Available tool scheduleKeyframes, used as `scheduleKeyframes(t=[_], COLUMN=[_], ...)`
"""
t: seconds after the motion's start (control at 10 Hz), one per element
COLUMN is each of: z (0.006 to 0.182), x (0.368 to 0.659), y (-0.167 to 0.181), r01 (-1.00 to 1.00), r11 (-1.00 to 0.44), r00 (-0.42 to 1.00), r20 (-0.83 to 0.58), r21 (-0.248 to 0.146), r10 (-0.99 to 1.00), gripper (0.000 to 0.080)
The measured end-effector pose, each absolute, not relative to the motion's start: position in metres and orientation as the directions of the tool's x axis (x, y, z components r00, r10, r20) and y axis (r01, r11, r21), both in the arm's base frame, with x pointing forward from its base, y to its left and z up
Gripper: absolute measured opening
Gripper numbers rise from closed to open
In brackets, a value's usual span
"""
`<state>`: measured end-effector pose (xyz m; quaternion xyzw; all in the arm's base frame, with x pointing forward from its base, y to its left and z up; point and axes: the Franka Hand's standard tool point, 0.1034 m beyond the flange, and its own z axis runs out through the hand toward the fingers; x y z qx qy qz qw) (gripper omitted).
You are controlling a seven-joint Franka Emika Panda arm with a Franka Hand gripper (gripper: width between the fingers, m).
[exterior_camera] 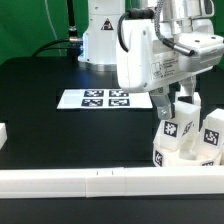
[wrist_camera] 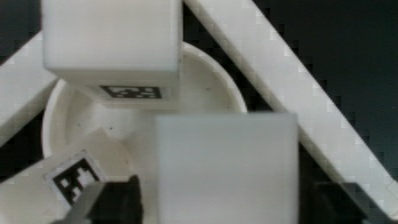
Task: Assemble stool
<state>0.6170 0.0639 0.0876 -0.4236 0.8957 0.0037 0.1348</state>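
Your end effector (exterior_camera: 181,97) is letting go of a leg (exterior_camera: 185,110) in the stool (exterior_camera: 186,140); keep that leg upright and raise the opened gripper gently, straight up off it.

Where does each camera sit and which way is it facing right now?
Exterior view: off the arm, looking over the long white rail bar and black table at white tagged block legs; white arm and gripper show.
Wrist view: on the wrist, close on a tagged leg and white round plastic disc; robot parts unclear.
Shared: tagged legs.
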Motion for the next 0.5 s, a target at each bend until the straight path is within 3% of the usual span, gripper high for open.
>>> scheduleKeyframes(t=[0.1, 0.3, 0.5], z=[0.092, 0.104, 0.108], x=[0.618, 0.619, 0.621], y=[0.063, 0.069, 0.071], r01=[-0.796, -0.843, -0.906], r11=[0.593, 0.522, 0.388], r00=[-0.556, -0.484, -0.348], r20=[-0.242, -0.242, -0.226], r21=[-0.122, -0.127, -0.166], r10=[-0.796, -0.841, -0.910], gripper=[0.0623, 0.0644, 0.0648])
